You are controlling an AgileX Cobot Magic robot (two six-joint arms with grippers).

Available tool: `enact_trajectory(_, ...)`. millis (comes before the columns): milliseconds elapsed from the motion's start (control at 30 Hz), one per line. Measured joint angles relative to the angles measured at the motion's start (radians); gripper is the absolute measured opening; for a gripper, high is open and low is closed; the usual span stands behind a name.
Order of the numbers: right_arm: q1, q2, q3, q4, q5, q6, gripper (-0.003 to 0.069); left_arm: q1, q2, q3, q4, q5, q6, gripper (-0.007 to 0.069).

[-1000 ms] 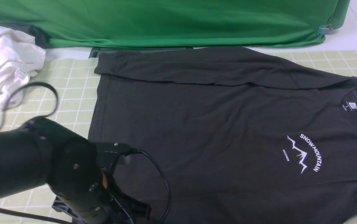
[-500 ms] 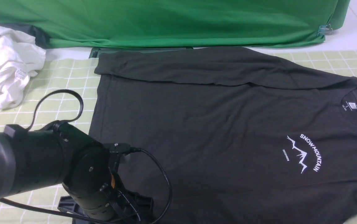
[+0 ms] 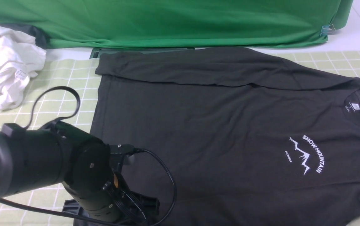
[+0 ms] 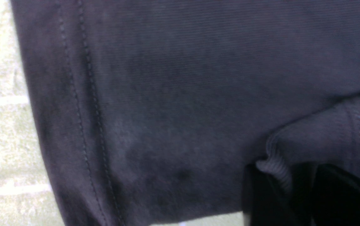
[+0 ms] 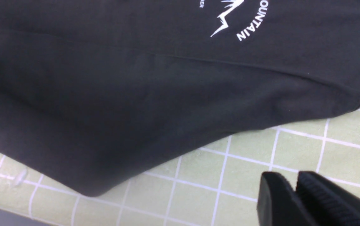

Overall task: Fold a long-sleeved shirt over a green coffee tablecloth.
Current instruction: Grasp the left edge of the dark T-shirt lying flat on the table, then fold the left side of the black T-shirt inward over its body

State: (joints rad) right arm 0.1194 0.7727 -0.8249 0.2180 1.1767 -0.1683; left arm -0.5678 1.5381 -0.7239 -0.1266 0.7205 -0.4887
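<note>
The long-sleeved shirt (image 3: 217, 125) lies spread flat, chest print up, on the green coffee tablecloth (image 3: 70, 84). Its far sleeve is folded across the back edge. My left arm (image 3: 85, 175) hangs low over the shirt's near left corner and hides its own gripper in the front view. In the left wrist view the left gripper (image 4: 292, 177) is closing on a ribbed sleeve cuff (image 4: 275, 169), next to the stitched hem (image 4: 82, 119). The right gripper (image 5: 292, 180) hovers over bare tablecloth (image 5: 249, 163) just off the shirt's near edge (image 5: 136, 94), fingers together and empty.
A crumpled white garment (image 3: 5, 62) lies at the back left corner. Plain deep green fabric (image 3: 167, 22) hangs along the back, held by a clip (image 3: 327, 29). The left arm's cable (image 3: 164, 182) loops over the shirt.
The left arm has shifted to the right and a little lower over the shirt's near left corner, and its cable loop has moved with it. The shirt lies as before.
</note>
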Motion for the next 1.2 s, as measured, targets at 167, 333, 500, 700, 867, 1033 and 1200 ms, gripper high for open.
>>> enact_trajectory(167,0.0,0.0,0.0,0.0,-0.002,-0.001,0.0105,0.0,-0.038,0.0,-0.004,0.0,0.0,0.0081)
enact_trajectory(333,0.0,0.0,0.0,0.0,-0.008,-0.001,0.0112,0.0,-0.056,0.0,-0.004,0.003,0.002,0.0047)
enact_trajectory(500,0.0,0.0,0.0,0.0,-0.016,0.0,0.0118,0.0,-0.133,-0.07,0.011,0.054,0.001,0.0047)
enact_trajectory(700,0.0,0.0,0.0,0.0,-0.018,0.001,0.0123,0.0,-0.2,-0.258,0.064,0.102,-0.008,0.0046)
enact_trajectory(867,0.0,0.0,0.0,0.0,-0.029,0.005,0.0125,0.037,-0.195,-0.402,0.145,0.106,-0.056,0.0046)
enact_trajectory(1033,0.0,0.0,0.0,0.0,-0.038,0.013,0.0127,0.175,-0.14,-0.433,0.127,0.086,-0.029,0.0046)
enact_trajectory(1200,0.0,0.0,0.0,0.0,-0.044,0.031,0.0133,0.305,-0.031,-0.437,0.027,0.039,0.082,0.0046)
